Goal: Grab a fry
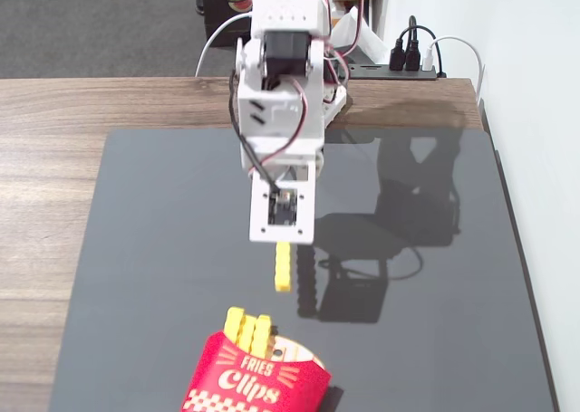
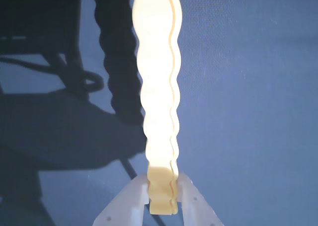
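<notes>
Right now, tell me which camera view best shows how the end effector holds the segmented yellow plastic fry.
The wrist view: the segmented yellow plastic fry sits clamped between the white end effector fingers, close up. The fixed view shows the fry hanging below the end effector over the black mat, but the contact is hidden.

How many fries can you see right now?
4: one fry clamped in the gripper above the mat, and three fries sticking out of the carton. More may be hidden inside it.
</notes>
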Controlling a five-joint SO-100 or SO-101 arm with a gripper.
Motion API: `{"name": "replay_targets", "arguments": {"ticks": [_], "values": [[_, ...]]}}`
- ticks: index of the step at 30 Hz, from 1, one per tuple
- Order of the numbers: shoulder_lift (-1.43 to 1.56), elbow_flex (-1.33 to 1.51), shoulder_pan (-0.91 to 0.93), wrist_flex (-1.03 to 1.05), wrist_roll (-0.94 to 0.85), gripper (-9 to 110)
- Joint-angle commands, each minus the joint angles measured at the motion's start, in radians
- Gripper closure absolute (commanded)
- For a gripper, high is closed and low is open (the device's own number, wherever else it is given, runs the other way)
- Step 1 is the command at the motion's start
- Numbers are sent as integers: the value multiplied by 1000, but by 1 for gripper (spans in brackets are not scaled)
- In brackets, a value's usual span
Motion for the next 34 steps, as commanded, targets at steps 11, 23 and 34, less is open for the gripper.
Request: {"name": "replay_targets", "arguments": {"ticks": [11,23,34], "values": [[247,-129,75,259,-49,101],[279,-327,51,428,-57,101],[256,-328,46,425,-49,101]]}}
